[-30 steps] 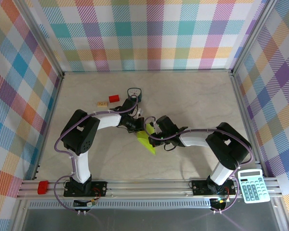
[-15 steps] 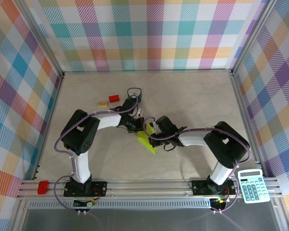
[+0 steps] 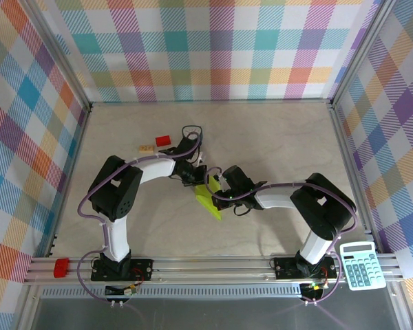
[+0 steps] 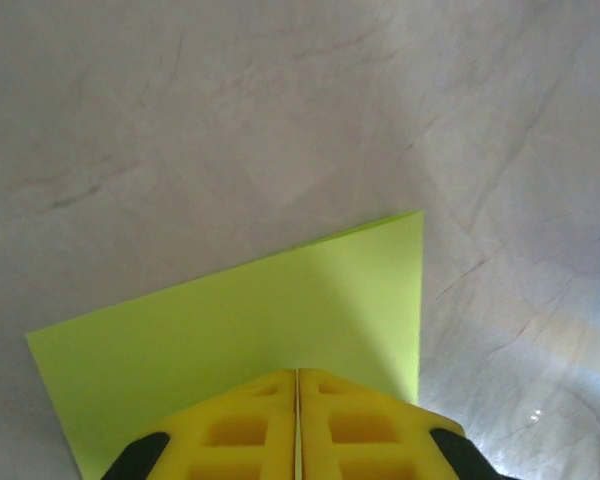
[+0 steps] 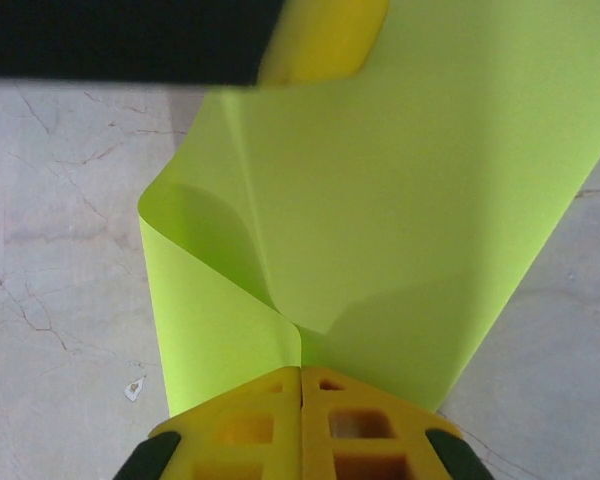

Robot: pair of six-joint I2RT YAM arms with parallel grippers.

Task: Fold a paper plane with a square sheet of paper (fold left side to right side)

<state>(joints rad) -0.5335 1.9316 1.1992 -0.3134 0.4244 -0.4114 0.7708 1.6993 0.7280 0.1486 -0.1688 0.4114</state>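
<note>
The square sheet of paper (image 3: 208,201) is lime yellow-green and lies mid-table between both arms, partly lifted and curled. My left gripper (image 3: 198,181) meets it from the far left, and in the left wrist view its yellow fingers (image 4: 240,430) are nearly shut, just above the paper's (image 4: 280,310) face. My right gripper (image 3: 217,188) comes in from the right. Its fingers (image 5: 360,420) are shut on a bent-over edge of the paper (image 5: 410,200), which loops up toward the left gripper's fingertip (image 5: 325,40). No finished paper plane is in view.
A small red block (image 3: 163,140) and a tan block (image 3: 146,148) lie behind the left arm. A calculator (image 3: 360,265) rests on the front rail at right, a red clip (image 3: 60,267) at left. Checkered walls enclose the table (image 3: 275,137).
The left arm's wrist has swung a little farther back, partly covering the small teal clock. The paper has barely shifted. The right arm stays put.
</note>
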